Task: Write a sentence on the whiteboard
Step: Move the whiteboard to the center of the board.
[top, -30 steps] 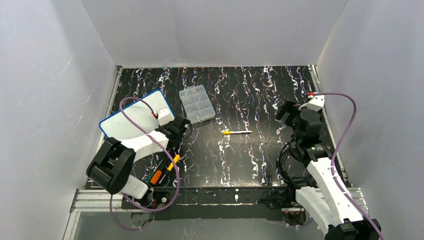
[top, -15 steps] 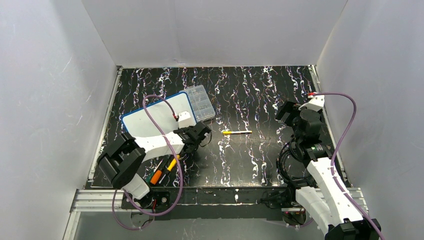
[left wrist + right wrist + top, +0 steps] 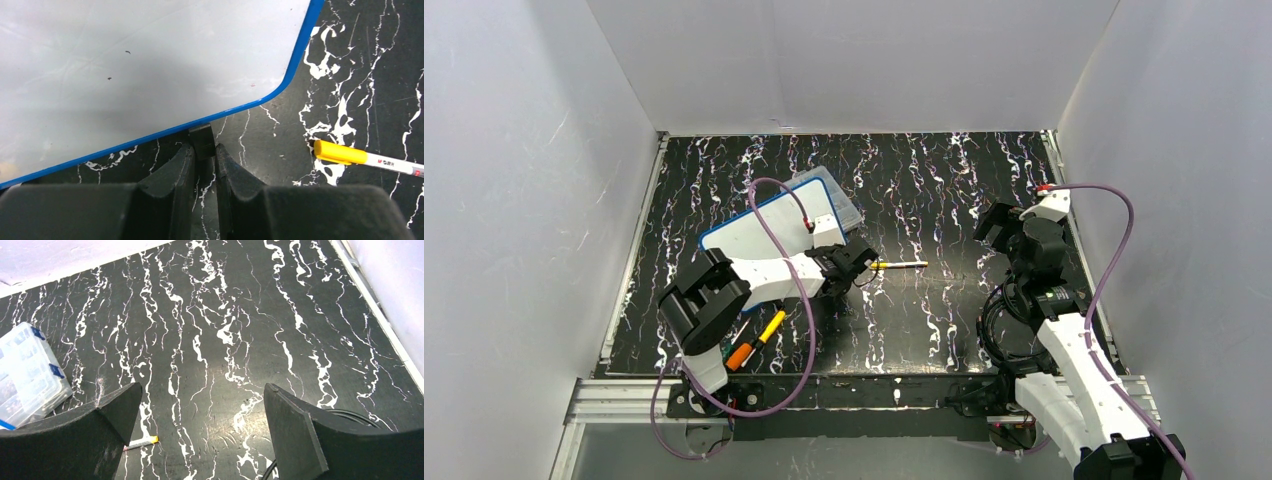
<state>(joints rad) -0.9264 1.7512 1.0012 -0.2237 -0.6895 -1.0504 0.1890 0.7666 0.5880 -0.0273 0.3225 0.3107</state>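
The whiteboard (image 3: 759, 228) (image 3: 140, 65), white with a thin blue rim, sits left of the table's centre, and its far corner overlaps the clear box. My left gripper (image 3: 856, 264) (image 3: 203, 146) is shut on a small black tab at the board's near edge. No sentence shows; the face is plain apart from a few specks. A pen (image 3: 900, 265) (image 3: 360, 157) (image 3: 142, 442) with a yellow cap lies just right of the left gripper. My right gripper (image 3: 994, 226) (image 3: 200, 390) hangs open over bare table at the right, holding nothing.
A clear plastic compartment box (image 3: 844, 198) (image 3: 27, 371) lies partly under the board's far corner. Orange and yellow-handled tools (image 3: 756, 340) lie near the left arm's base. White walls enclose the dark marbled table (image 3: 944, 180). A purple cable (image 3: 769, 200) loops over the board.
My left arm has swung right, carrying the whiteboard from the left edge toward the centre, over the clear box and up to the pen. The right arm has stayed still.
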